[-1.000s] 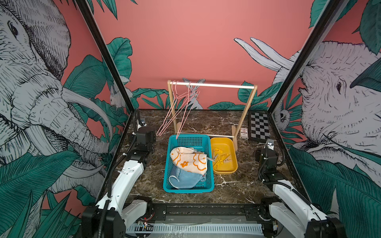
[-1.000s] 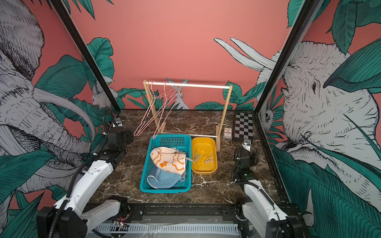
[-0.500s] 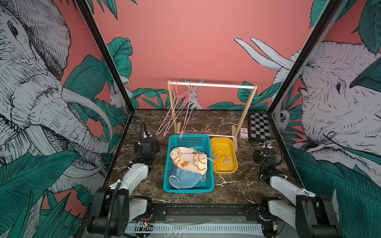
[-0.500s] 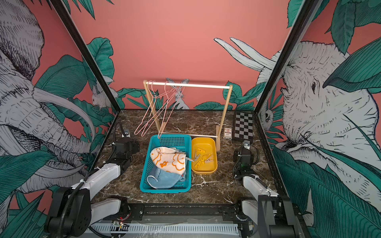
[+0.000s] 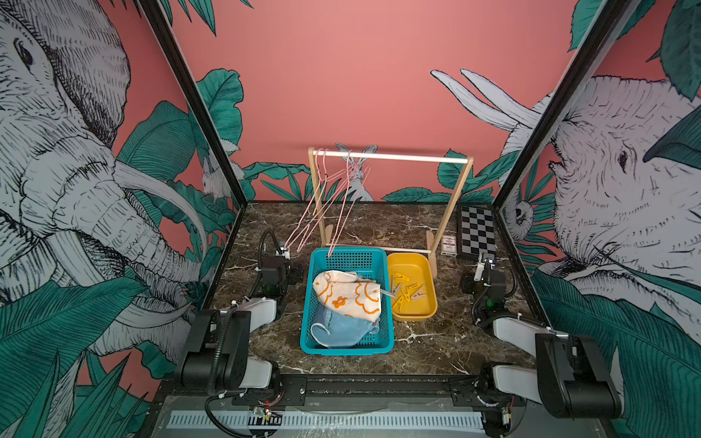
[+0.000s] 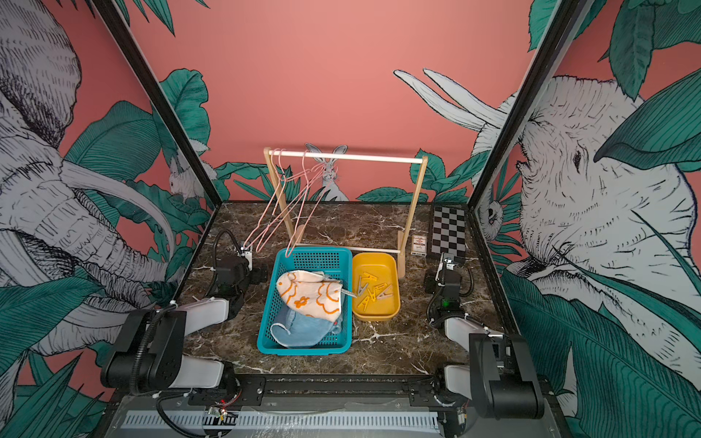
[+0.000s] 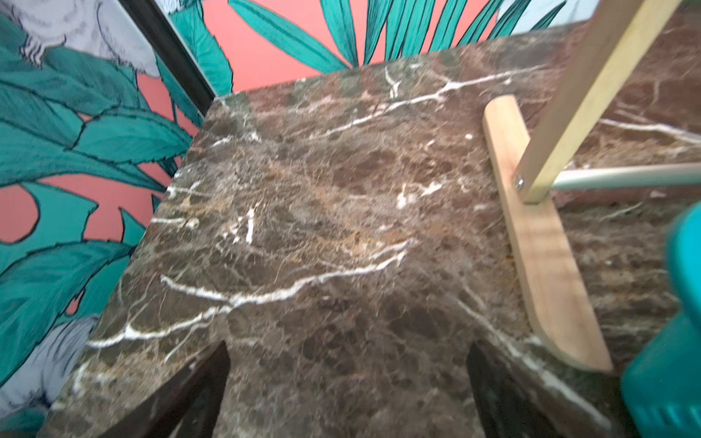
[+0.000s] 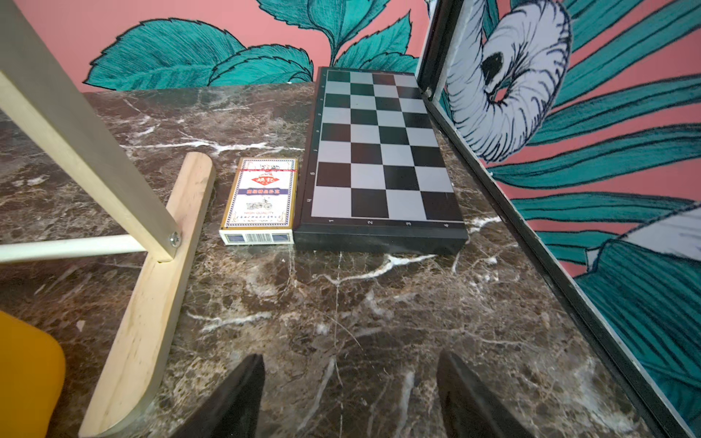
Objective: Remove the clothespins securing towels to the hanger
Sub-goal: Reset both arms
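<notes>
Seemingly finished: pink wire hangers (image 5: 326, 212) hang bare on the wooden rack (image 5: 390, 156). Towels (image 5: 341, 330) are heaped in the teal basket (image 5: 308, 303) at mid-worktop (image 5: 436, 341). The clothespins (image 5: 407, 292) lie in the yellow tray (image 5: 413, 315) just beside it. One grey clothespin (image 5: 386, 292) pokes from the cream towel (image 5: 349, 297), its long axis pointing at the tray; you cannot tell whether it grips cloth. Your right arm (image 5: 489, 284), near the right edge, is closer to it than your left arm (image 5: 271, 273) by the left edge. Both arms' jaws gape empty over bare worktop. The rack foot (image 5: 430, 258) crowds the tray.

Bare tabletop (image 5: 436, 341) flanks the basket (image 5: 308, 303); rack feet (image 5: 430, 246) and chessboard (image 5: 477, 235) block beyond.
</notes>
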### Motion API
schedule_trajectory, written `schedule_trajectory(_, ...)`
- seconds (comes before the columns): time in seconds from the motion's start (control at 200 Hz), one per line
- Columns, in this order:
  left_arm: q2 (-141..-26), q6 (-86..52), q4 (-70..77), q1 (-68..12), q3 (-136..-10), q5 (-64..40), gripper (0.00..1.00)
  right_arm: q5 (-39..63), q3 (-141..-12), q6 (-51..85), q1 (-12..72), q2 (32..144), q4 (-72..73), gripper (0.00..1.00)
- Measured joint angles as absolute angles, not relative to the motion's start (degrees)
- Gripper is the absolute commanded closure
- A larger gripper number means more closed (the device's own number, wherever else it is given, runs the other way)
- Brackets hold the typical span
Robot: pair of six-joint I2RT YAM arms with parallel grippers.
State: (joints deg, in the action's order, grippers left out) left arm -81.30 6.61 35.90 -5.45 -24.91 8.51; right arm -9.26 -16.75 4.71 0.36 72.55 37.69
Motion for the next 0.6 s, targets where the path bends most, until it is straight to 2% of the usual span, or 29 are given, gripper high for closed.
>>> schedule_trajectory(0.37, -89.76, 7.33, 52.25, -5.04, -19.38, 7.16, 0.0, -6.79, -17.23, 2.9, 0.1, 82.0, 47.51, 0.24)
schedule_trajectory(0.395, -89.73, 7.22, 52.34, -5.04, -19.33, 7.53, 0.0, -6.61, -17.26, 2.83, 0.08, 83.02, 48.27, 0.22)
schedule_trajectory(0.48, -89.73, 6.59, 52.56, -5.04, -19.99, 9.8, 0.0, -6.44, -17.8, 2.66, 0.03, 86.46, 50.19, 0.02)
schedule_trajectory(0.6, -89.73, 5.72, 52.21, -5.04, -21.56, 12.36, 0.0, -6.33, -20.16, 2.46, 0.05, 87.83, 48.38, 0.01)
